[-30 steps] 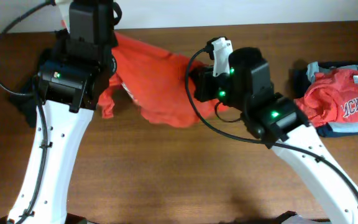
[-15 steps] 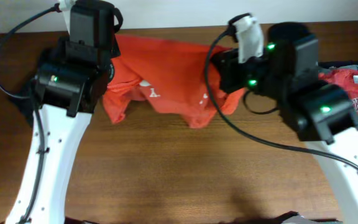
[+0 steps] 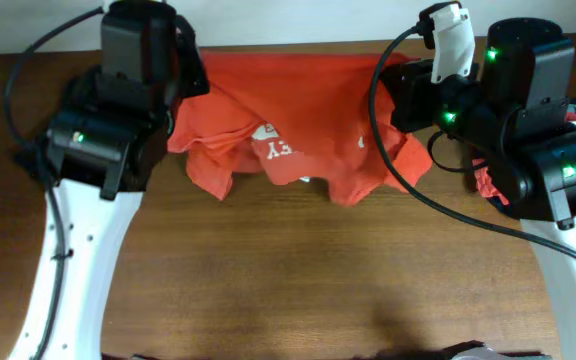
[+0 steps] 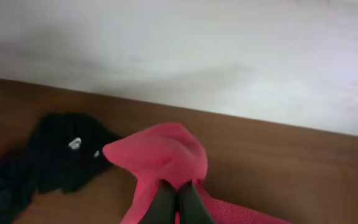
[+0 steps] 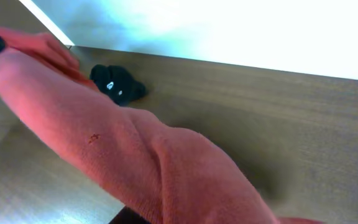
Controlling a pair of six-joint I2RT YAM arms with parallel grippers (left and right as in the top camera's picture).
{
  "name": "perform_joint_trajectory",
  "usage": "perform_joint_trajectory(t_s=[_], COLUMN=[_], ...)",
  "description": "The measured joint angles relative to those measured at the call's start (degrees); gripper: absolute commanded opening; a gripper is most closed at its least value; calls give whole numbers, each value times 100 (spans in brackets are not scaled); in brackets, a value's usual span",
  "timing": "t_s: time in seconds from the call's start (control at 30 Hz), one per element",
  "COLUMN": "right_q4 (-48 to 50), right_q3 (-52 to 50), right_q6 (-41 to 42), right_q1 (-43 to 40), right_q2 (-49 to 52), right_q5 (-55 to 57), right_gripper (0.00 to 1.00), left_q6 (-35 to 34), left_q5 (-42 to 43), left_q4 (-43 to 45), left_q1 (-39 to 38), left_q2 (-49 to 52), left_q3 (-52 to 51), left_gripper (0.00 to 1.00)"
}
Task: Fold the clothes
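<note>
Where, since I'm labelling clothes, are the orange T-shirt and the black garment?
orange T-shirt (image 3: 298, 100), overhead view, on its spread upper panel.
black garment (image 4: 55, 158), left wrist view, on its bunched middle.

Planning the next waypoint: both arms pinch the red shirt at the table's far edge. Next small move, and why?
Probably lower the left gripper and right gripper together while drawing them toward the near edge, to lay the T-shirt flat. Each is shut on the fabric, stretching it wide between them, but its lower half is bunched and creased, and the table offers room in front of it.
</note>
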Motion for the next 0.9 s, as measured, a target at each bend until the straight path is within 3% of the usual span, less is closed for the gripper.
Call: perform_joint_trajectory(t_s=[0.4, 0.67, 0.9], right_q4=[181, 155, -133], right_q3=[0, 0, 0], right_q6=[372, 577, 616], right_q1=[-26, -28, -72], right_q2=[568, 415, 81], right_q5=[79, 850, 1628], right_gripper=[4, 4, 4], left_q6=[271, 376, 398], left_q5=[42, 216, 1375], left_q4=[450, 1578, 3209], left_q1=[11, 15, -107], left_q2=[271, 855, 1788], left_q3=[0, 20, 17], left_gripper=[1, 0, 1])
